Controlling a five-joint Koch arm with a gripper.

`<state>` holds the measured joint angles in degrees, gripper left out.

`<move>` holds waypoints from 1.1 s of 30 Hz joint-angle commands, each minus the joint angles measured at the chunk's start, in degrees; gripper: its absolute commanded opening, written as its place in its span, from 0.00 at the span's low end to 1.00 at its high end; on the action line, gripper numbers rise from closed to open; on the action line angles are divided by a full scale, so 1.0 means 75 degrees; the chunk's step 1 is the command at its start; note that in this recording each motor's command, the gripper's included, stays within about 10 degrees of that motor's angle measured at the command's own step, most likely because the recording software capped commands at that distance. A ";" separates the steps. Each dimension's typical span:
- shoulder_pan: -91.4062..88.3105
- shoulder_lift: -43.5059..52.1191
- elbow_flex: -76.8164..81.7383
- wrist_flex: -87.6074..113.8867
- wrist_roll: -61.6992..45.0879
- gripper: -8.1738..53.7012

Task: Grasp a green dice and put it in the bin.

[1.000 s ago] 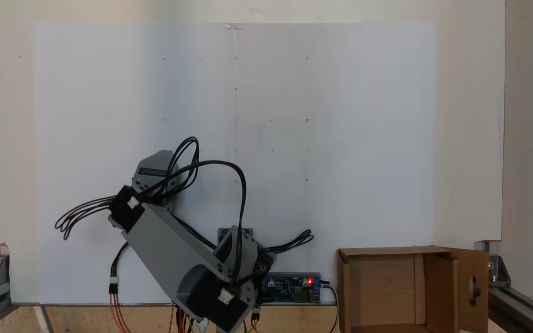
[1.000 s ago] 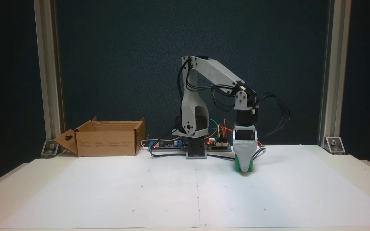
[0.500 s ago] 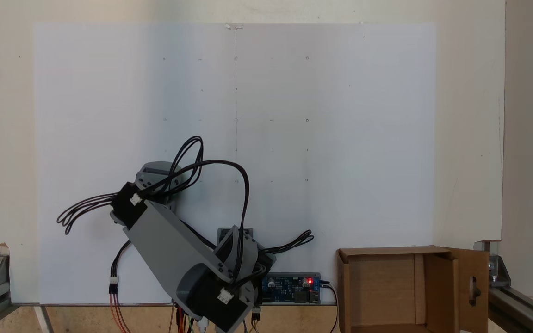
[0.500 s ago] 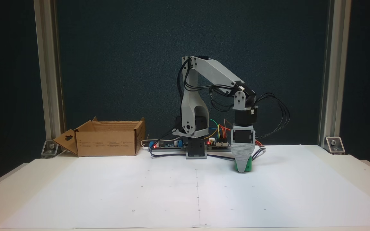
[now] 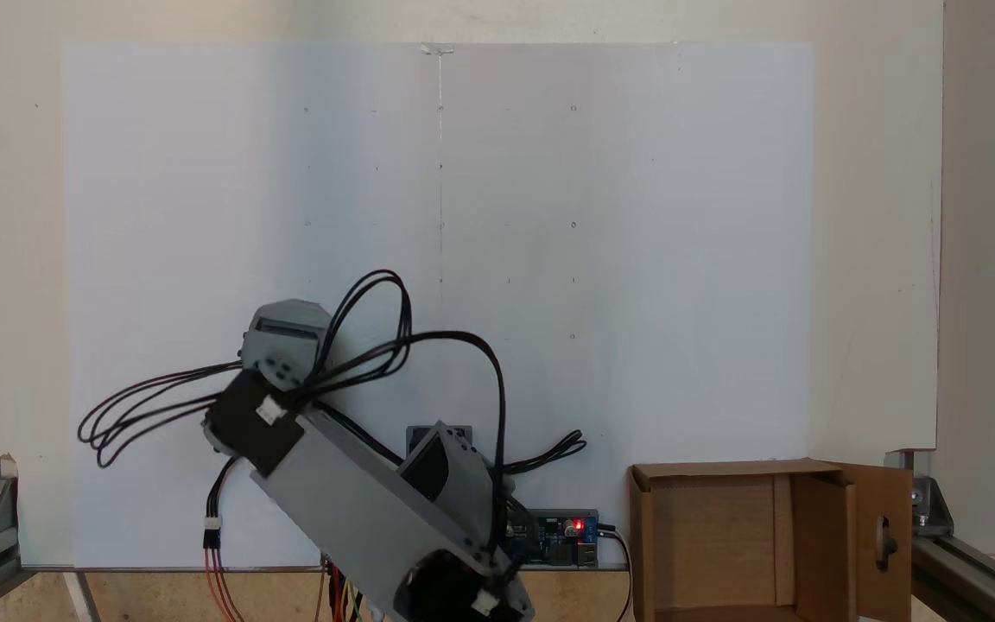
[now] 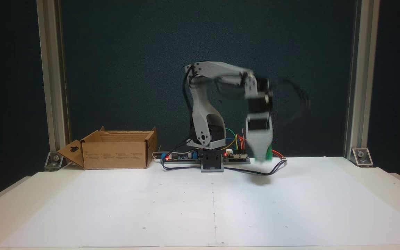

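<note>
clearly the carry step is in hand: the gripper (image 6: 263, 159), blurred above the white paper (image 6: 186, 201), looks clamped on the green dice (image 6: 268, 153), and next it needs a swing over to the bin (image 6: 116, 152) before letting go.

White paper sheet (image 6: 151, 208), circuit boards (image 6: 236, 157), aluminium frame posts (image 6: 356, 69)
</note>
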<state>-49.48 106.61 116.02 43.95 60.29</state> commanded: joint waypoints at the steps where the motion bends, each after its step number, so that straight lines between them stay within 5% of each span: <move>1: 0.0094 0.0434 -0.0563 0.0598 0.0434 0.32; 17: 0.0773 0.1242 -0.3047 0.2766 -0.0082 0.32; 33: 0.7195 0.0141 -0.3832 0.2051 -0.3876 0.32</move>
<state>0.26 107.84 90.79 61.79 40.34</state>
